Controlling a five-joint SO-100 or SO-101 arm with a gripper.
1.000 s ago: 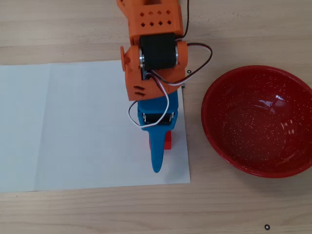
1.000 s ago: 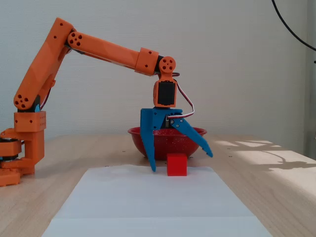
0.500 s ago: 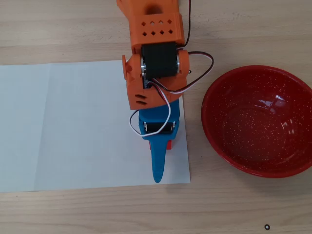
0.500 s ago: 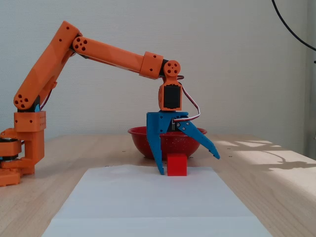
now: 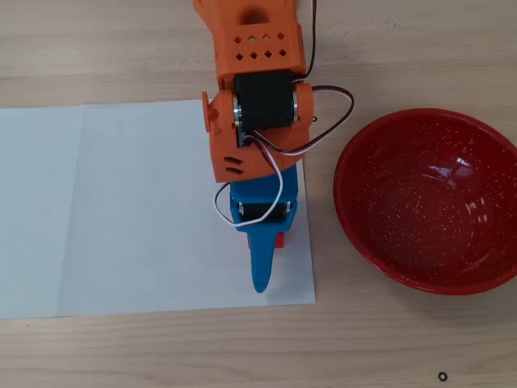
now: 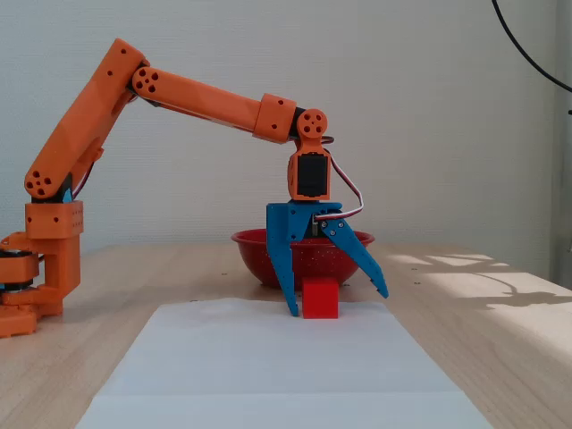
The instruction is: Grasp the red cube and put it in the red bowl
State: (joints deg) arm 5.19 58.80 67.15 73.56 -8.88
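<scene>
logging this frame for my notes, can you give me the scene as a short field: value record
cube: red cube on the white paper, near its edge closest to the bowl
gripper: blue gripper open, straddling the cube, one finger at its side, the other angled away
cube held: no, resting on the paper
bowl: red bowl empty, on the wooden table beside the paper
overhead view: cube mostly hidden under the gripper

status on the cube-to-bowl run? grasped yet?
Done: the gripper is down over the red cube, fingers straddling it. In hand: no grasp yet; jaws open, one finger beside the cube, the other splayed clear. Left: close, lift, carry to the red bowl, which holds nothing. Cube sits on the white paper.
</scene>
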